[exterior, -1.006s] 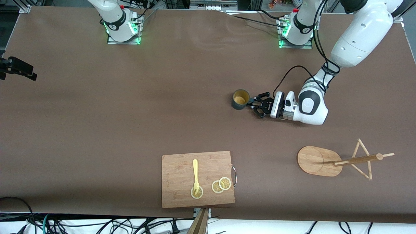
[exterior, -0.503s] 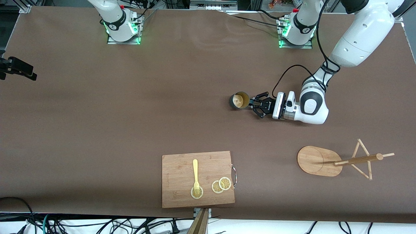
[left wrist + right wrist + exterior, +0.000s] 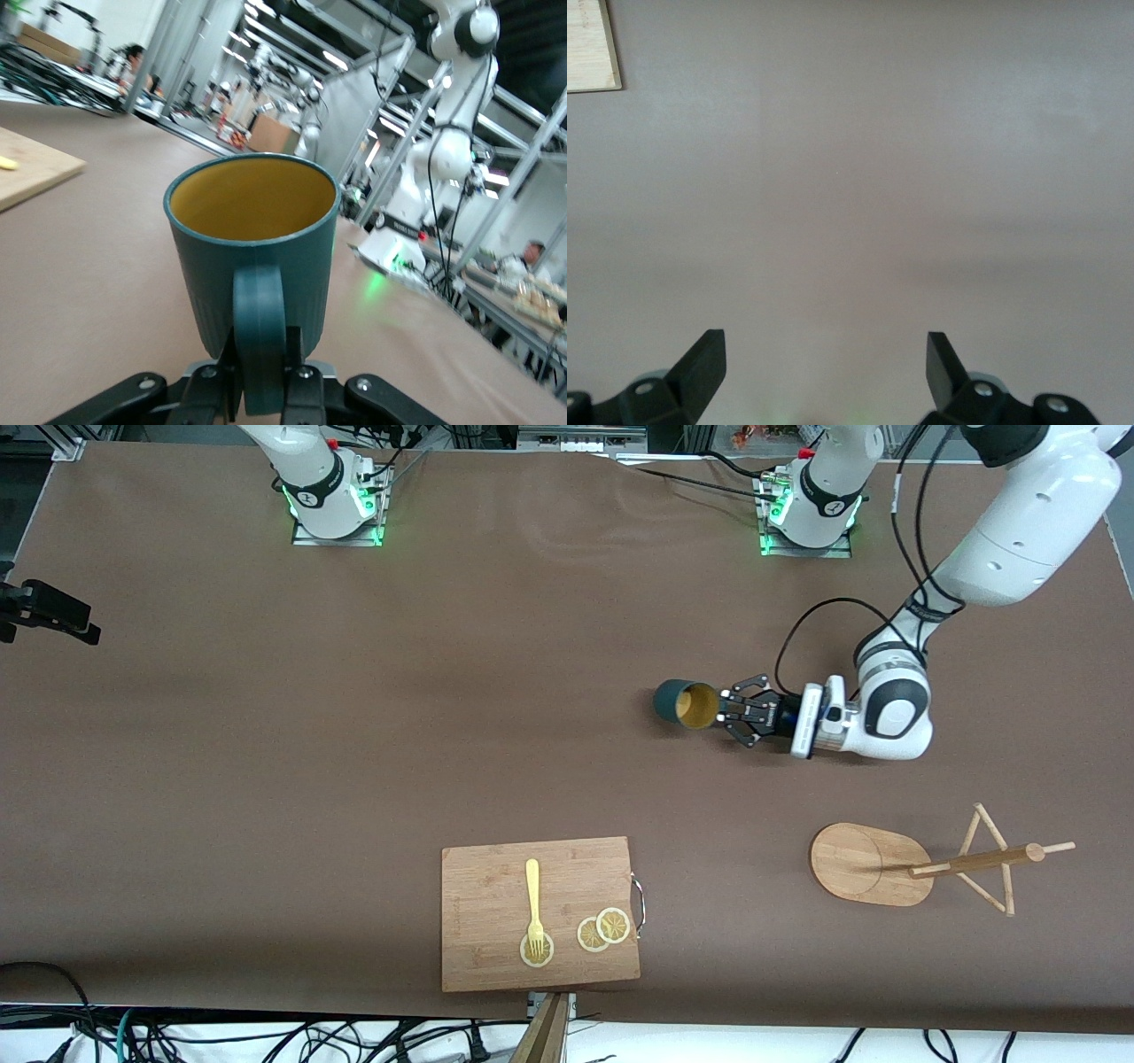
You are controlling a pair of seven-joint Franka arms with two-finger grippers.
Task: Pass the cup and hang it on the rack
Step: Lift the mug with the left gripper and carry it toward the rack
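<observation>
1. The left gripper has its jaws clamped on the handle of the cup, tipped sideways over the desk.
2. The rack stands upright, nearer the front camera.
3. The right gripper waits with jaws wide and empty.

1. A wooden cutting board lies on the brown table, near the table's edge closest to the front camera.
2. A small metal handle sits on the board's edge toward the left arm's end.
3. A yellow fork lies on the board, its tines resting on a lemon slice.
4. Two more lemon slices overlap beside it, near the handle.
5. A black clamp juts in at the right arm's end.
6. Cables trail below the table's edge nearest the front camera.
</observation>
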